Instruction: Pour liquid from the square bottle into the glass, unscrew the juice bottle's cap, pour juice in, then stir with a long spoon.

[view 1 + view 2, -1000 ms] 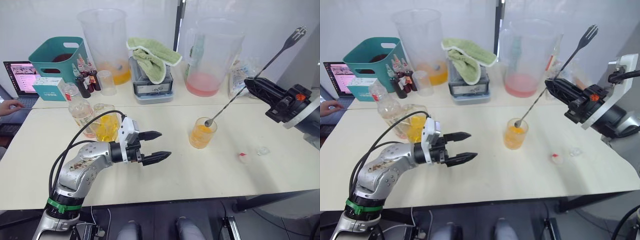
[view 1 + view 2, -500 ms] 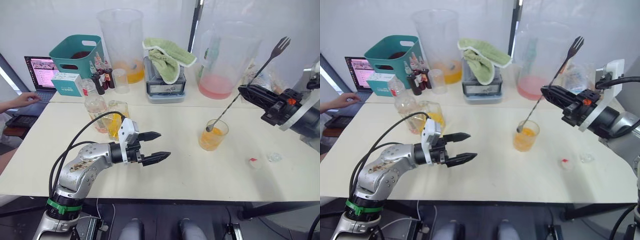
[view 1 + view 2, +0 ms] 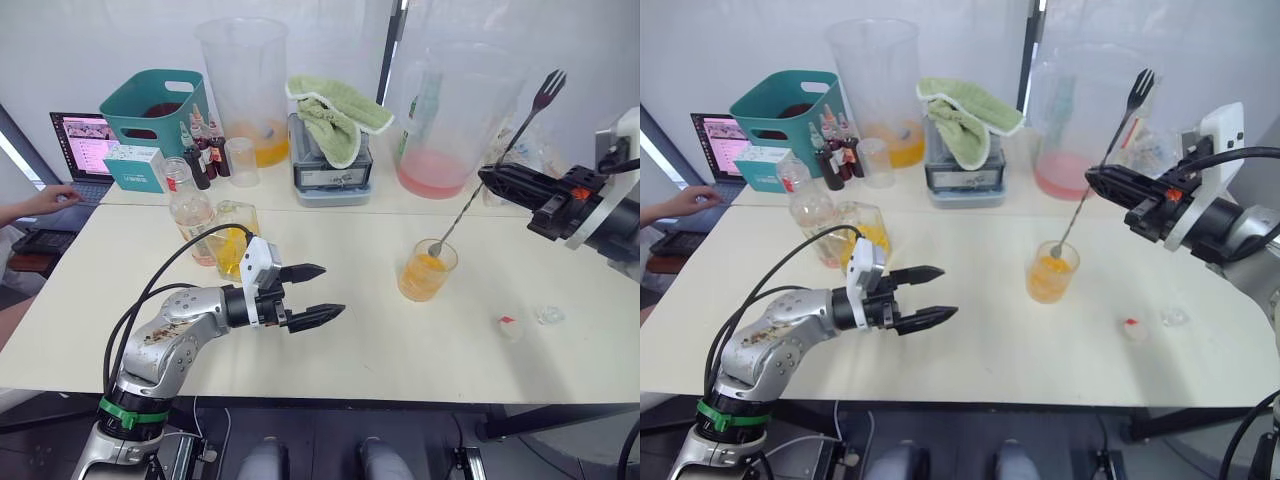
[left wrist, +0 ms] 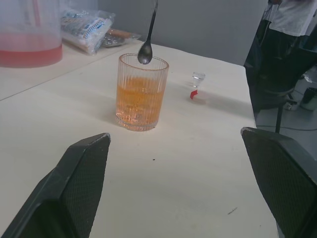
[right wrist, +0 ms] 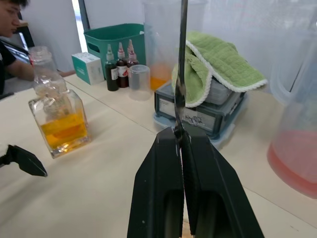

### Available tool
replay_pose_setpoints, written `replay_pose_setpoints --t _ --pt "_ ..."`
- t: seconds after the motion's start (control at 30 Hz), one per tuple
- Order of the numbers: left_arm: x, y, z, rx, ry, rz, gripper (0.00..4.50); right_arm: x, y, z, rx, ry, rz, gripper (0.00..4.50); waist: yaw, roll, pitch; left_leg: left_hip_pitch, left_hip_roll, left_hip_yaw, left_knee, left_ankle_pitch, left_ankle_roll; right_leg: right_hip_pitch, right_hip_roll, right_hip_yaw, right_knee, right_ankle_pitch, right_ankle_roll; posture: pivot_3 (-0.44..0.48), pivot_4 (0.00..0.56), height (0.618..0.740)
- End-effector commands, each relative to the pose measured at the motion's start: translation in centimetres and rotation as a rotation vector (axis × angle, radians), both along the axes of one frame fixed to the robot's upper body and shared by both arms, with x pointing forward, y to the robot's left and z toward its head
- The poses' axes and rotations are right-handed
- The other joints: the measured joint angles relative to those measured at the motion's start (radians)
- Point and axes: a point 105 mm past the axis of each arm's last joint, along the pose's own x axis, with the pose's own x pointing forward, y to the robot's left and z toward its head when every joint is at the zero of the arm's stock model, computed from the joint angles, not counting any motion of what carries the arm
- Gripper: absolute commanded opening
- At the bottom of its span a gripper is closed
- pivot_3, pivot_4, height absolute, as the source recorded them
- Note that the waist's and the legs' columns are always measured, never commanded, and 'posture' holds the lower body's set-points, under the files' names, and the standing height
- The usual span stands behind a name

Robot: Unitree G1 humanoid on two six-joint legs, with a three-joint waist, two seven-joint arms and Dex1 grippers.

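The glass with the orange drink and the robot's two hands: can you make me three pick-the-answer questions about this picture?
1. Where is the bowl of the thin silver metal long spoon?
A. At the rim of the glass
B. Flat on the table
C. Inside the teal basket

2. What colour is the liquid in the small clear ribbed glass?
A. Blue
B. Orange
C. Green

3. How is the left hand?
A. Shut on the glass
B. Shut on a towel
C. Open and holding nothing

Answers:
1. A, the left wrist view shows the spoon's bowl right at the glass's rim, above the liquid.
2. B, the drink is orange and fills about half the glass.
3. C, its two black fingers stand apart over the bare cream table, while the right hand is shut on the spoon.
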Motion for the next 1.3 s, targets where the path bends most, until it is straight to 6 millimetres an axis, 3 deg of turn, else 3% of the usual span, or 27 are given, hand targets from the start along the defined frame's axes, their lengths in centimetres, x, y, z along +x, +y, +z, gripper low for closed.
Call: replay_pose_setpoints --t 0.03,0.23,0.4,0.6,0.83,1.03,1.3 --pt "-0.4 -0.4 0.8 -0.011 -0.051 -0.017 4.48 0.5 0.6 -1.0 -0.021 0.020 -0.007 0.00 0.000 0.000 0.000 0.000 0.000 0.000 0.000 0.000 0.000 0.000 0.000 0.000 0.000 0.000 0.000 0.000 0.150 0.733" --pt "-0.4 -0.3 0.7 -0.004 -0.050 -0.018 4.48 1.6 1.5 -1.4 0.028 0.032 0.001 0.00 0.000 0.000 0.000 0.000 0.000 0.000 0.000 0.000 0.000 0.000 0.000 0.000 0.000 0.000 0.000 0.000 0.150 0.733" --pt "-0.4 -0.4 0.7 -0.002 -0.052 -0.020 4.48 2.8 0.7 -1.4 -0.010 -0.016 -0.079 0.00 0.003 0.000 0.000 0.000 -0.001 0.000 0.000 0.000 0.000 0.000 0.000 0.000 0.000 0.000 0.000 0.000 0.150 0.733" --pt "-0.4 -0.3 0.8 0.003 -0.055 -0.016 4.48 1.7 -0.6 -1.0 -0.070 -0.001 -0.079 0.00 0.002 0.000 0.000 0.000 -0.001 0.000 0.000 0.000 0.000 0.000 -0.001 -0.001 0.000 0.000 0.000 0.000 0.150 0.733" --pt "-0.4 -0.1 0.9 0.004 -0.059 -0.006 4.48 0.2 0.7 -1.1 -0.010 0.058 0.007 0.00 0.000 0.001 0.000 0.000 0.000 -0.001 0.000 0.000 0.000 0.000 0.000 -0.001 0.000 0.000 0.000 0.000 0.150 0.733" --pt "-0.2 -0.1 1.0 0.005 -0.062 -0.001 4.48 1.5 0.8 -1.1 0.065 0.018 -0.035 0.00 0.000 0.001 0.000 0.000 0.000 -0.001 0.000 0.000 0.000 0.000 0.000 -0.001 0.000 0.000 0.000 0.000 0.150 0.733" --pt "-0.1 -0.1 1.0 0.007 -0.066 -0.001 4.48 1.8 -1.0 -1.7 -0.012 0.002 -0.105 0.00 0.002 0.001 0.000 0.000 -0.001 0.000 0.000 0.000 0.000 0.000 -0.001 -0.001 0.000 0.000 0.000 0.000 0.150 0.733"
